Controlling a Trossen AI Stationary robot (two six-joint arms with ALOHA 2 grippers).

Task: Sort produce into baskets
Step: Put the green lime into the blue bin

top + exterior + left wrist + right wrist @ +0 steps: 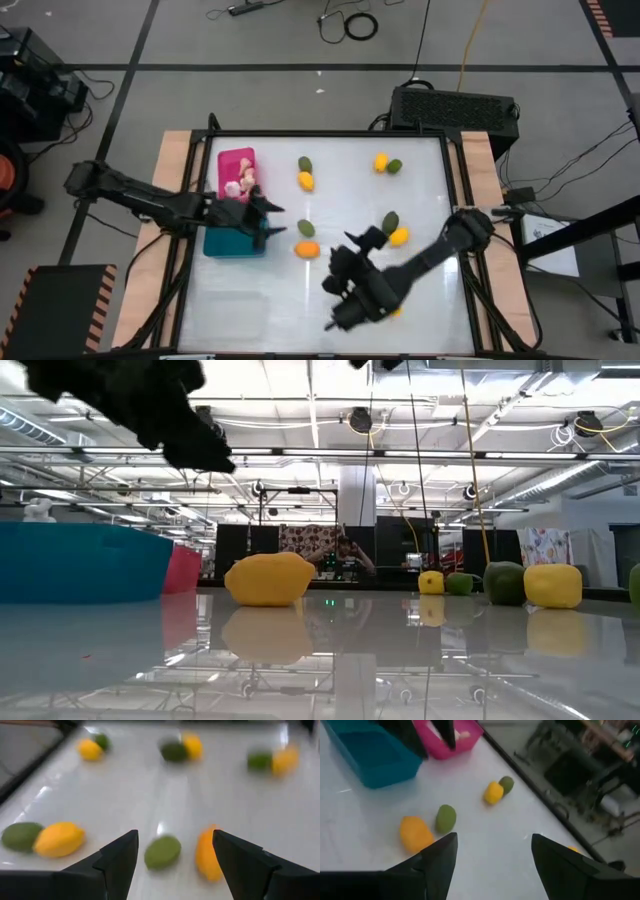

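We saw a glossy white table [420, 290] under a warehouse ceiling of beams and lights, smooth oval toy fruits (yellow-orange and dark green) scattered ahead of both grippers, left gripper [272, 218] spread over the teal bin [232, 243], pink bin [232, 161] just behind, right gripper [492, 851] fingers apart above bare tabletop.

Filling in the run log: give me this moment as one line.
left claw: open, by teal basket | right claw: open, empty, over table | pink basket: pale bulbs inside | fruit pairs loose
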